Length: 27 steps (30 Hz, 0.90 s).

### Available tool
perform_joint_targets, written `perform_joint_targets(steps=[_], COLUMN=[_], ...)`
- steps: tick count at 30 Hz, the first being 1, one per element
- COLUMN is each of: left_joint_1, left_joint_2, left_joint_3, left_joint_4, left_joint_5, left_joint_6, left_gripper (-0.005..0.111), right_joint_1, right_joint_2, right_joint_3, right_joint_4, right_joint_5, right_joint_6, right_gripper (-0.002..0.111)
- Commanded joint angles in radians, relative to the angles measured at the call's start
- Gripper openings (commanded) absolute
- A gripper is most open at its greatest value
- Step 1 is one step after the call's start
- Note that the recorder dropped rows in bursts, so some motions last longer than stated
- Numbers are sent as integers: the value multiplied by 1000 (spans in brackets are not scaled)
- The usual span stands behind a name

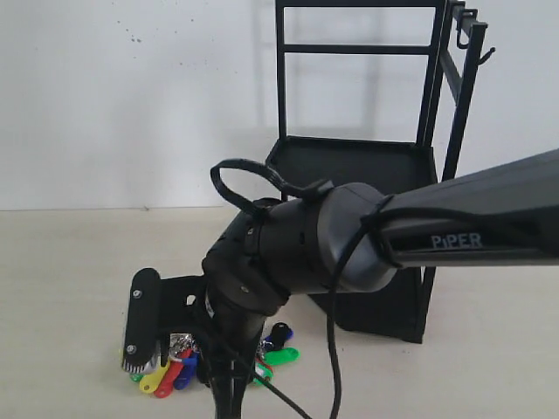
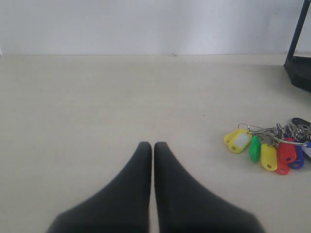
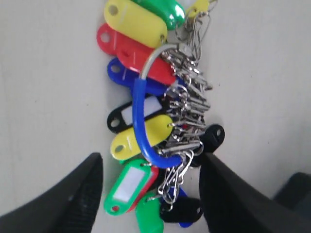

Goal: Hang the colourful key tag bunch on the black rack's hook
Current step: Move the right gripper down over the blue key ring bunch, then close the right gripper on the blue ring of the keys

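Note:
The colourful key tag bunch lies flat on the pale tabletop, its yellow, red, blue, green and black tags fanned around metal rings and a blue loop. My right gripper is open and low over it, one finger on each side of the bunch's end, not closed on it. In the exterior view one of its fingers stands beside the bunch; the arm hides the other. The left gripper is shut on nothing, with the bunch off to its side. The black rack stands behind, its thin hook at the upper right.
A rounder J-shaped black hook hangs on the rack's top bar beside the thin prong. The right arm's bulky body crosses in front of the rack's lower tray. A white wall backs the table. The rack's corner shows in the left wrist view.

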Motion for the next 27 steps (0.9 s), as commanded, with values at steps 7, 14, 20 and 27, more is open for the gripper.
perform_joint_targets(steps=[7,14,20,27], left_joint_1=[2,2,2,2], left_joint_2=[-2,-2,-2,-2], left_joint_3=[-1,-1,-1,-1], left_joint_4=[-7,-7,-7,-7], left_joint_5=[-15,-15,-15,-15], left_joint_6=[-10,-10,-10,-10], left_gripper=[4,4,4,4], right_joint_1=[25,25,25,17], right_joint_2=[36,73,94,102], right_joint_3=[-7,-7,-7,-7], right_joint_4=[-8,-8,-8,-8], right_joint_5=[-109,-166,-217,-225], right_joint_6=[14,16,48,64], right_gripper=[56,56,56,54])
